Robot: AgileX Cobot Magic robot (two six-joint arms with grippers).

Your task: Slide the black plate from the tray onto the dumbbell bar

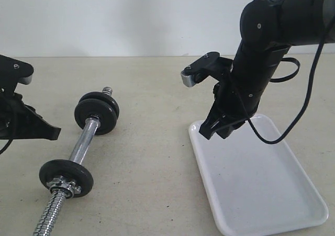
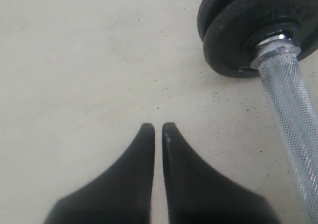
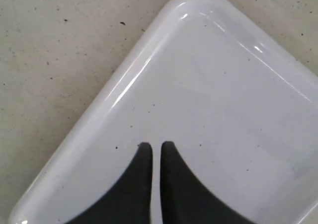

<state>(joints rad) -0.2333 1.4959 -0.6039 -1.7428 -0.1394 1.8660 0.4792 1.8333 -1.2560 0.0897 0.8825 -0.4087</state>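
The tray (image 1: 261, 183) lies bare, and the dumbbell bar (image 1: 84, 142) rests well apart from it. I hold the right gripper (image 3: 152, 145) over the tray corner and the left gripper (image 2: 158, 127) near the bar. Both have fingers together and empty, since I judge the black plate (image 1: 97, 113) already seated in the far pair of discs.

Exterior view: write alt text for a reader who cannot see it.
A chrome dumbbell bar lies on a beige table, two black discs at its far end and a single disc near the front. To its right, the shut right gripper hangs over a white tray showing no plate; the left gripper sits at the left edge.
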